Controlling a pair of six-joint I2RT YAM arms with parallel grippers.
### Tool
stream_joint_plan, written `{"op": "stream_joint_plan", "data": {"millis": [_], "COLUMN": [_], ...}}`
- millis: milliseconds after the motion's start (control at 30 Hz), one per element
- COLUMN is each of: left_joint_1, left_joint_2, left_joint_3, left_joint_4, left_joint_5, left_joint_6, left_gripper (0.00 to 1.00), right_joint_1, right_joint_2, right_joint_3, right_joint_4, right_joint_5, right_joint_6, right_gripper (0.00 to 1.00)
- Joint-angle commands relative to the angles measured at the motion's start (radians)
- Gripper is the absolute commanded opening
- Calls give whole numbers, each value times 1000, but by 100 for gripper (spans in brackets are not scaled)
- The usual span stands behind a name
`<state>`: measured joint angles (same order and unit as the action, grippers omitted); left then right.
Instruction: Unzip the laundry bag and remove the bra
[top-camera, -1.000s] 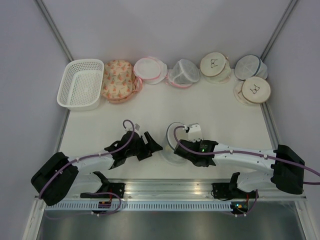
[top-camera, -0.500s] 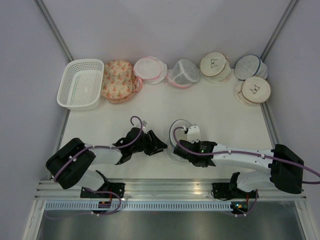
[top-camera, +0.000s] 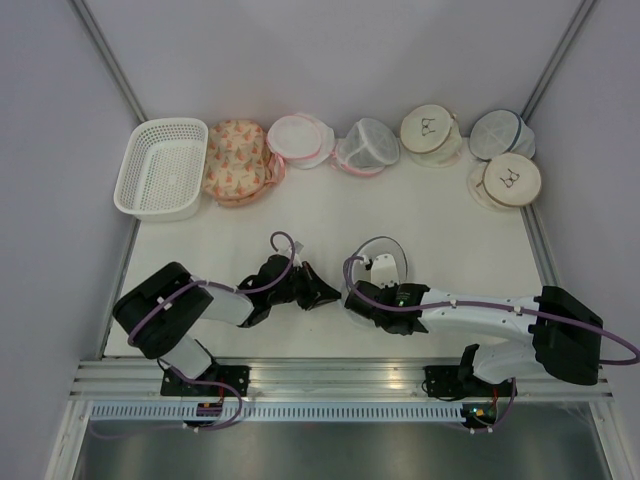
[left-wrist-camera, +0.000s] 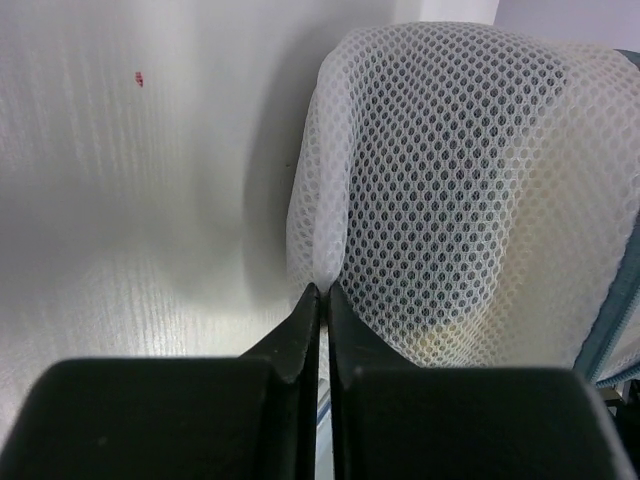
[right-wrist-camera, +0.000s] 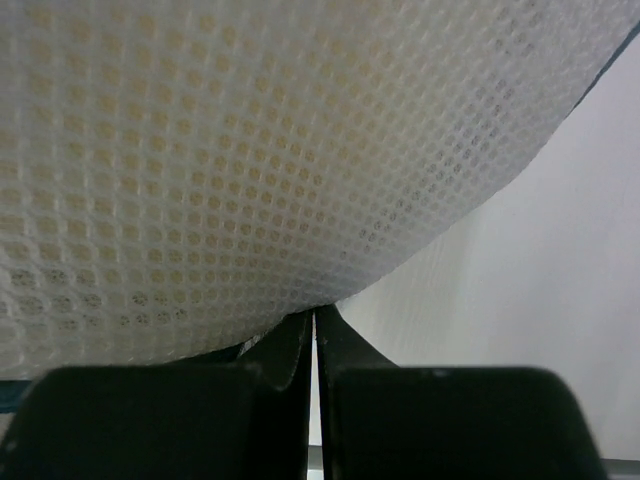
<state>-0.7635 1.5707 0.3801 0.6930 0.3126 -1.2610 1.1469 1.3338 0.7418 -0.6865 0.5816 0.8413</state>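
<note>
Fingers of the left end effector pinch a fold of the round white mesh laundry bag; right end effector, closed, touches its mesh.

Left pincer, right pincer, both closed

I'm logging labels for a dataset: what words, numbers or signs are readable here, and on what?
Words or numbers: none readable in any view.
Bra outline, a drawn sign: on the lid of the middle beige bag, back row.
Same bra outline: on the lid of the right beige bag.
</note>
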Motion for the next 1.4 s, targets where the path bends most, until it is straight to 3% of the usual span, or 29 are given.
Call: {"op": "stream_joint_plan", "data": {"millis": [0,133,167,200,267,300,400,567,767,1067,1367], "left_joint_1": [-13,-13,-13,-13,-11,-13,-11,-13,-13,-11,-11], "left_joint_2": [5,-34,-44,-58,-101,-115,-178,-261,-290,-322,-382], "left_joint_3": [16,-13,-26,-33,-58,-67,-95,-98,-96,-159,-204], "left_joint_4": [123,117,109,102,70,60,22,-65,-95,-107,-165], "left_joint_5": [48,40,37,33,22,17,2,-12,-13,-32,-49], "left_joint_6": [-41,-34,-31,-26,-15,-12,-2,31,45,49,100], "left_gripper": [2,2,2,2,2,2,2,2,2,2,2], "right_joint_1": [-3,-3,-3,-4,-1,-1,8,27,30,30,7], "right_joint_2": [-10,-38,-47,-67,-90,-117,-178,-232,-164,-10,-27], "right_joint_3": [4,34,44,54,96,109,159,221,301,378,315], "right_joint_4": [38,-73,-106,-172,-241,-289,-329,-225,-64,-203,-422], "right_joint_5": [-2,66,116,138,178,205,221,149,89,239,372], "right_joint_6": [10,79,102,122,171,177,163,-6,-131,-12,188], "right_gripper": [0,2,14,45,70,81,96,98,98,98,98]}}
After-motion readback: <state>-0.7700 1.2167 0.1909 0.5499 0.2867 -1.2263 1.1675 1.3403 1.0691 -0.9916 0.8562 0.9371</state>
